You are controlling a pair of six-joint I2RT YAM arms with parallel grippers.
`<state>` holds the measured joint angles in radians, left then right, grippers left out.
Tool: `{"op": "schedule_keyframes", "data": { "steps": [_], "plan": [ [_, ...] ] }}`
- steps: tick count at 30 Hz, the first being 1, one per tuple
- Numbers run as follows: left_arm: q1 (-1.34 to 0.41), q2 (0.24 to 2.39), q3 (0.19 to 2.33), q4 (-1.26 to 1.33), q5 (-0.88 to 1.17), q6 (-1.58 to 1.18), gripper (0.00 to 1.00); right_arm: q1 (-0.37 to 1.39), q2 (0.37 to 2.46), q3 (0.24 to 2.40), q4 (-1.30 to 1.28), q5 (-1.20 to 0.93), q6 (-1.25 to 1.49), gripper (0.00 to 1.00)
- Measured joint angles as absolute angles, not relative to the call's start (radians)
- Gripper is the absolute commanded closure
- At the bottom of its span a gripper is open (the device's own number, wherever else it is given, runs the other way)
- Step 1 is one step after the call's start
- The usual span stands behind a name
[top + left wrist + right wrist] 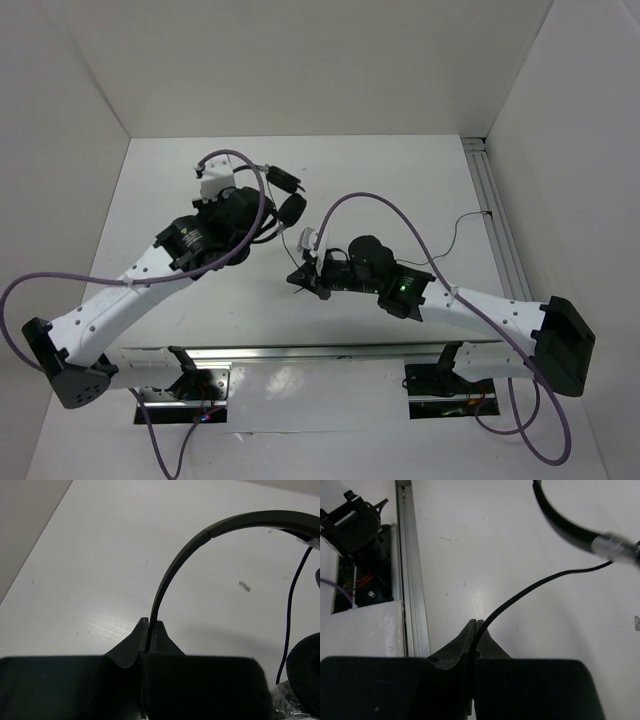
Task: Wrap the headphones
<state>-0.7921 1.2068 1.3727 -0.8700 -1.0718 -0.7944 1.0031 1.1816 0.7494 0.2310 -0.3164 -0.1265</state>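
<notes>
The headphones [292, 209], toward the tabletop's far-left corner, are pinched at the headband [172, 570] by the left gripper [149, 626]; the cord [530, 587] is clamped in the right gripper [476, 626]; slack should be avoided while looping.

No legible text or markings.

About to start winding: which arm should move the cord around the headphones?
Right, probably: the right gripper is shut on the cord, free to loop it, while the left gripper clamps the headband as an anchor.
</notes>
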Motion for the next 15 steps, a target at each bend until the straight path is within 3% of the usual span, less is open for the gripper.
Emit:
{"op": "schedule_keyframes", "data": {
  "steps": [10, 15],
  "plan": [
    [-0.816, 1.284, 1.346, -0.962, -0.913, -0.654, 1.0, 1.029, 1.166, 0.875, 0.013, -0.112, -0.232, 0.99],
    [-0.837, 1.283, 1.277, -0.974, -0.831, -0.576, 1.0, 1.049, 1.135, 0.882, -0.03, 0.005, -0.256, 0.92]
  ]
}}
